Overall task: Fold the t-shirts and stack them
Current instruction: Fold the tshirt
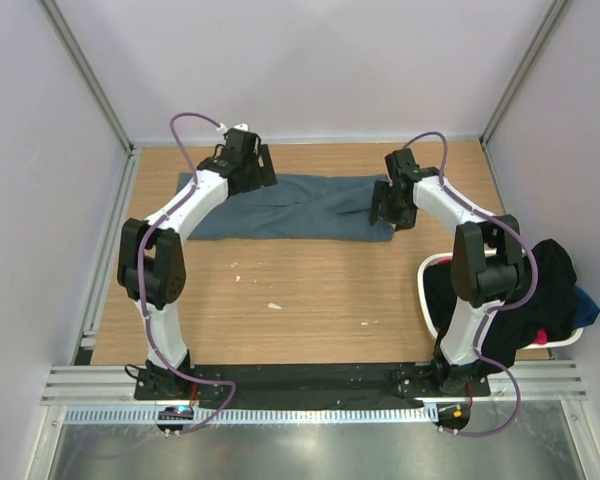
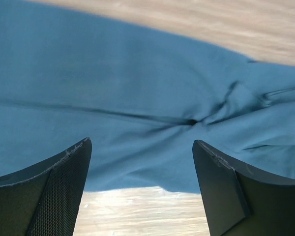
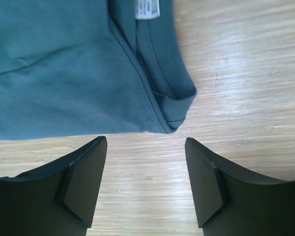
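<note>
My left gripper (image 2: 142,147) hangs over the left end of the blue-grey t-shirt (image 1: 300,205). Its fingers are well apart, with nothing caught between them. The shirt lies flat on the table (image 1: 310,310), toward the far side, folded into a long band that runs left to right between the two arms.

It looks thin, light and limp. I expect it to sag and drag if lifted by one point, and the layers may slide over each other. A crease (image 2: 191,121) near the left end shows how readily it bunches. I judge the best hold is a pinch through all the layers at the near corner of each end, with both sides raised together.

At the right end, my right gripper (image 3: 146,142) is also spread and empty. Bare wood lies between its fingers, and the shirt's folded corner is just beyond them. A white label (image 3: 147,9) shows inside the neck there. Further right, the white basket (image 1: 423,285) sits near the right arm's base.

The count is one shirt on the table, one basket and two grippers. The basket holds black cloth (image 1: 552,275), blue cloth (image 1: 586,308) and red cloth (image 1: 541,337). That is probably three shirts, though the heap is too tangled for me to be sure.
</note>
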Tool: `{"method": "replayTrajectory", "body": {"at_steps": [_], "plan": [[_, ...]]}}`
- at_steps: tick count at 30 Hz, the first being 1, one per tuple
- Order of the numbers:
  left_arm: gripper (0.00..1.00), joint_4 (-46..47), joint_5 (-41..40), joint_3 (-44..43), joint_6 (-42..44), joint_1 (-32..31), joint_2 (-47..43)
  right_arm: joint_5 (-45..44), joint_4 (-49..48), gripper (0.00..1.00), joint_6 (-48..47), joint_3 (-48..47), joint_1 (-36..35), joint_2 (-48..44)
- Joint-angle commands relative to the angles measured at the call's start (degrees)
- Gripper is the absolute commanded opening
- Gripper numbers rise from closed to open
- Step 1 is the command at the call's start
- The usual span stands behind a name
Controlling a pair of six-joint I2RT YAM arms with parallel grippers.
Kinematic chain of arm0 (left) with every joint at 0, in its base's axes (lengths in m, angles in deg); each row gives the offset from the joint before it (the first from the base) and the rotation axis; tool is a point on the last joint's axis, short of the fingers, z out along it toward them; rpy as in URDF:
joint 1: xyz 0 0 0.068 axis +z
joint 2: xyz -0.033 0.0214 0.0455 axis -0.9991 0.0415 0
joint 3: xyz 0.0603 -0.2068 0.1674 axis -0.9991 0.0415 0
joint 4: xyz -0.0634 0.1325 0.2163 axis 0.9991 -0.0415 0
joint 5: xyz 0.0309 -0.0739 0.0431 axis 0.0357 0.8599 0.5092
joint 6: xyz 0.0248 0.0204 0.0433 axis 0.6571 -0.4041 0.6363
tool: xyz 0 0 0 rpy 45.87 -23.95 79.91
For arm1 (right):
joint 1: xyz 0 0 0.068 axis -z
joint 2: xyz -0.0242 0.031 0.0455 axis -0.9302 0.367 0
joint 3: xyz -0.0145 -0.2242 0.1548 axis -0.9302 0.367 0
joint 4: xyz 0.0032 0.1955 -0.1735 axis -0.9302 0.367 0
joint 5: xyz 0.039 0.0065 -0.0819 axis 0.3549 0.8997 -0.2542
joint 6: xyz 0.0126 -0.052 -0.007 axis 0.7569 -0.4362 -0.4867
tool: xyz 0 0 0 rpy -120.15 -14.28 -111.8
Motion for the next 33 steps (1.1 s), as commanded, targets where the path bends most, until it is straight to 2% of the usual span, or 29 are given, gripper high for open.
{"method": "replayTrajectory", "body": {"at_steps": [1,3,8,15,22,28,33], "plan": [[0.84,-3.7,-3.7,3.1,-3.3,0.6,0.6,1.0,-5.2,0.69,-0.4,0.8,-0.1,0.1],[0.84,-5.5,-7.0,5.9,-5.8,0.8,0.5,0.7,-5.9,0.66,-0.8,0.7,-0.1,1.0],[0.82,-6.2,-8.9,9.1,-9.3,3.7,0.6,0.4,-6.4,0.55,-1.7,-1.2,-0.1,5.4],[0.8,-3.5,-7.3,9.9,-8.8,10.4,3.0,0.7,-6.7,0.49,-2.0,-1.1,-0.1,8.3],[0.75,-5.3,-10.0,11.9,-11.4,13.0,6.0,-4.1,-2.9,0.17,-3.2,-0.2,-0.1,9.1],[0.73,-7.8,-15.1,14.6,-14.3,13.4,6.4,-8.3,-0.3,0.08,-3.7,3.6,-0.1,6.9],[0.72,-9.1,-17.8,16.7,-16.0,14.1,5.0,-9.6,0.8,0.06,-3.3,5.6,-0.1,5.7]]}}
